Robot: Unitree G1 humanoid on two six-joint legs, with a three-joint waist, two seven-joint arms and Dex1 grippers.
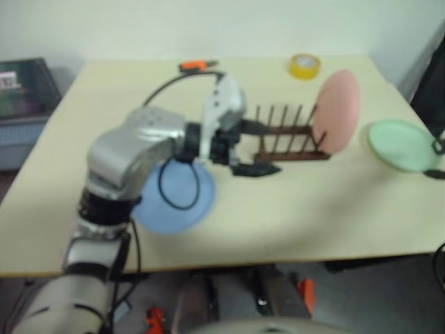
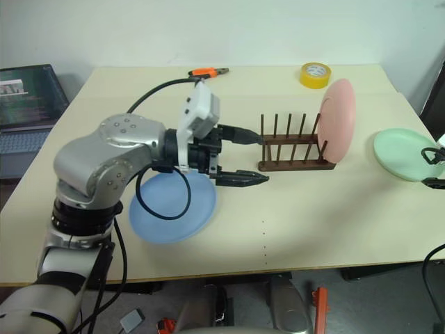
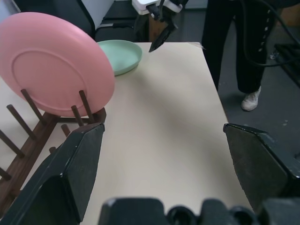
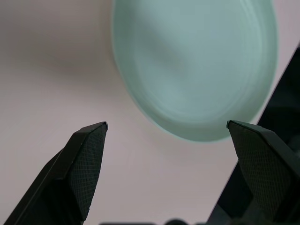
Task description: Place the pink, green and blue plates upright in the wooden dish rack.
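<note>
Table (image 2: 313, 229): pale, wide. Blue plate (image 2: 167, 216): flat, near left, under the left arm. Green plate (image 2: 403, 154): flat, right edge. Pink plate (image 2: 338, 120): upright in the right end of the wooden dish rack (image 2: 292, 149).

Step judged: green plate next; the pick calls for closing on its rim.

Right gripper (image 4: 166, 129): above the green plate, jaws spread, empty. Left gripper (image 2: 243, 156): level, beside the rack's left end, jaws spread, empty.
</note>
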